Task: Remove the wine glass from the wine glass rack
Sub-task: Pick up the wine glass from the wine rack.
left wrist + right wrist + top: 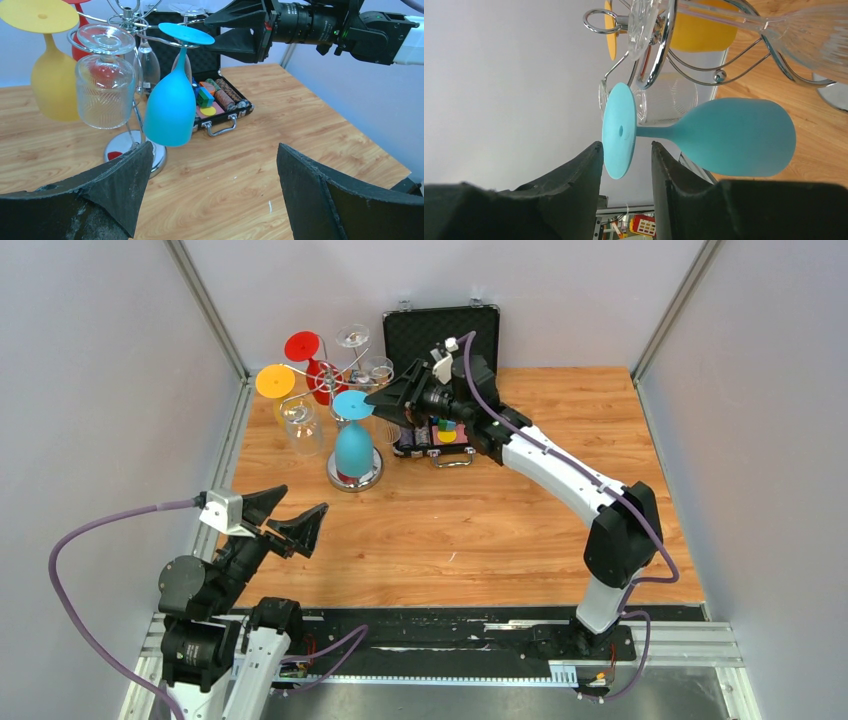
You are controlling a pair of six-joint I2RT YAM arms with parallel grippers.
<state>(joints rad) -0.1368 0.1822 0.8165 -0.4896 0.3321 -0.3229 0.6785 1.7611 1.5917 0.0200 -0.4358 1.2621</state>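
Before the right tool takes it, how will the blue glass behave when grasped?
The blue glass looks matte, so it probably grips well. Hanging bowl-down from the rack by its foot, it may swing or knock the clear glass beside it. The right tool straddles the thin foot, so it could tilt.

1. We see a black case (420, 332) standing open at the back of the wooden worktop (450, 530), its lid upright near the grey back wall (560, 290).
2. In its tray we make out dark striped rolls (227, 96), a green block (204, 96) and a yellow disc (208, 110). A metal handle (220, 131) sits on the near side.
3. A yellow glass (52, 90), a red glass (303, 346) and a clear ribbed glass (105, 92) hang bowl-down.
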